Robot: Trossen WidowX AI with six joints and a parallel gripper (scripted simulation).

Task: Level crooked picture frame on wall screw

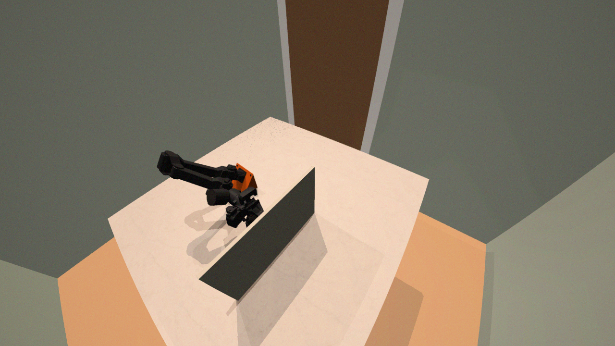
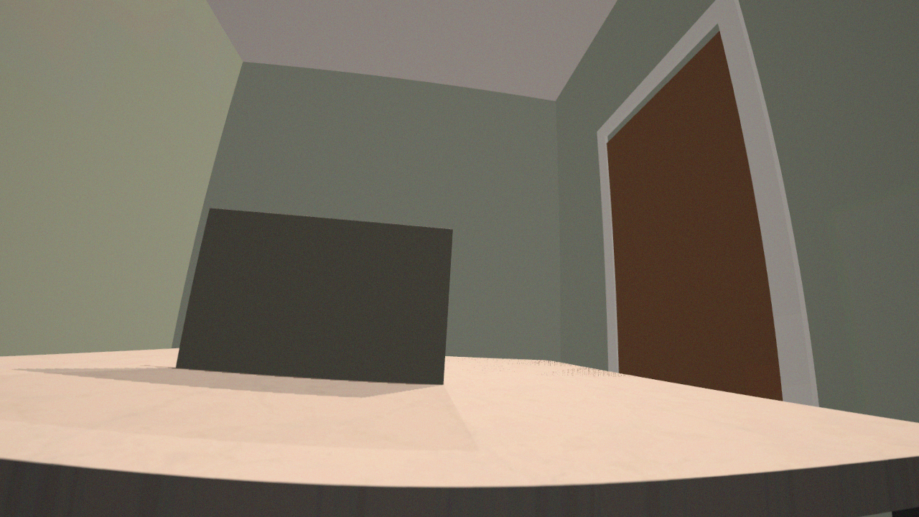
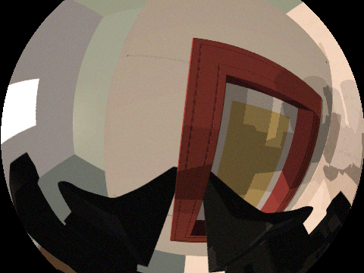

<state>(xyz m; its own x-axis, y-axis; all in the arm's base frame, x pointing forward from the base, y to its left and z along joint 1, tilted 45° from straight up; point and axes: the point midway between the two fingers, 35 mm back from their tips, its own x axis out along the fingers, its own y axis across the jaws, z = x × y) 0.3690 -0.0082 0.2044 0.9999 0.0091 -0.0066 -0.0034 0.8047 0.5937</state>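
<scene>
The picture frame has a dark red border, a pale mat and an olive-yellow centre. It shows only in the wrist view, against the pale front of the upright panel. In the top and exterior views the panel's dark back faces the camera and hides the frame. My gripper is shut on one side bar of the frame, a black finger on each side of it. The screw and the notched strip are hidden. The wrist view is too turned and curved to tell how far the frame tilts.
The arm and its orange base part stand on the pale table, on the panel's front side. A brown door with a light surround is in the room wall beyond.
</scene>
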